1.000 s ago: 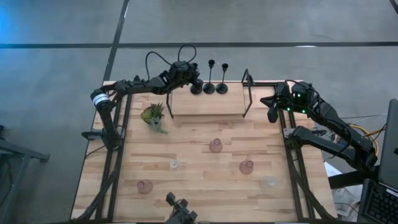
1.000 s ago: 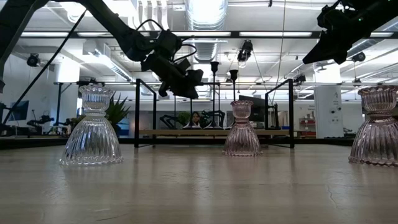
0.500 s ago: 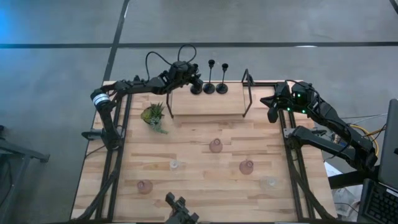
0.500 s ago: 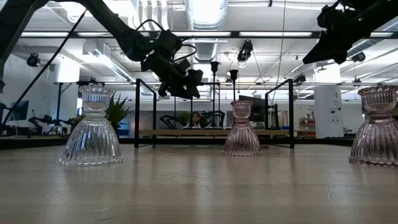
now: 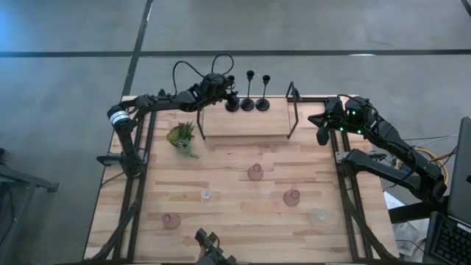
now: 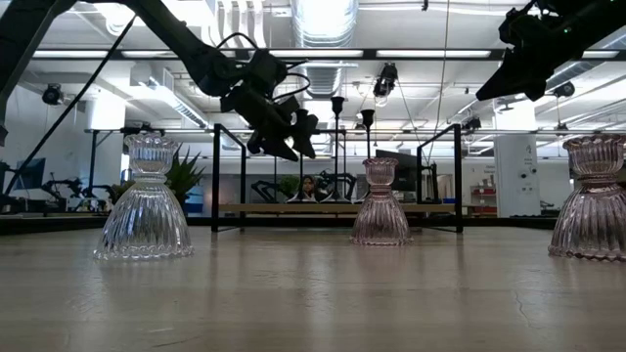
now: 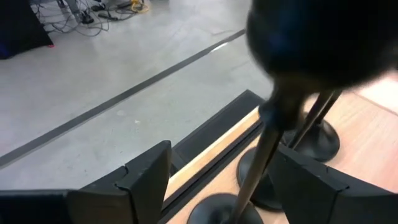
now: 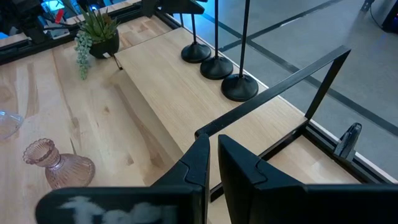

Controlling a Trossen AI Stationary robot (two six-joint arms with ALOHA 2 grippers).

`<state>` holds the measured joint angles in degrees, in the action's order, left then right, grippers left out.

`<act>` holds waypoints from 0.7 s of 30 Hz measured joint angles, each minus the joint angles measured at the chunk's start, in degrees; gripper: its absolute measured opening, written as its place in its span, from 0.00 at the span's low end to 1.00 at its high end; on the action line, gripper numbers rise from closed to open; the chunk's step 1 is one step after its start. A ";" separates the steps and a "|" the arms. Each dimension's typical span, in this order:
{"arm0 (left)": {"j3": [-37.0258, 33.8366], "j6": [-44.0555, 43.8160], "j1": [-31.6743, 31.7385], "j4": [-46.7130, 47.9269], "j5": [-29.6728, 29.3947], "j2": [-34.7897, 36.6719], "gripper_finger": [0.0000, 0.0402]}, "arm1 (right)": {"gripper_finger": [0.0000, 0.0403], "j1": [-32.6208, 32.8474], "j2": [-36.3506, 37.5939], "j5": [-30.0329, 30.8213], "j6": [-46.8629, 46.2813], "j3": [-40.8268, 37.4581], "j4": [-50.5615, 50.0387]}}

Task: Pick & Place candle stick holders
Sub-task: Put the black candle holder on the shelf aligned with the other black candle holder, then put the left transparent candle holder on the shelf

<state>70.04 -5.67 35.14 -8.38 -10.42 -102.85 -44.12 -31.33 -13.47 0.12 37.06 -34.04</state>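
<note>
Release at the back shelf (image 5: 243, 125): the left end effector (image 5: 229, 94) stands with its fingers spread wide around the stem of the leftmost black holder (image 5: 232, 105), gripping nothing now, the base down on the shelf beside the other two black holders (image 5: 255, 104). Best play from here, I'd say, is a level retreat to the left, clear of that stem, no upward drift, because the ball top sits well above the fingers (image 7: 146, 180) in the left wrist view and a nudge could tip all three. Right end effector (image 5: 321, 126) waits above the bench's (image 5: 228, 177) right edge, pinched closed and empty. Pink glass holders (image 5: 255, 172) and clear ones (image 5: 207, 195) still stand out on the open bench, with the little plant (image 5: 181, 137) near the shelf's left end.
</note>
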 joint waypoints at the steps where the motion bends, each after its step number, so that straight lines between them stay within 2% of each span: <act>1: 0.00 0.20 0.00 0.53 0.02 0.00 0.66 | 0.07 0.00 0.00 0.00 0.00 0.00 0.00; 21: 0.00 0.74 -0.23 5.01 0.80 2.12 0.66 | 0.07 -0.02 0.00 0.01 -0.01 0.01 -0.01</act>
<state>70.04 -4.93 34.90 -3.37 -9.62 -100.73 -44.14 -31.33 -13.46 0.11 37.07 -34.05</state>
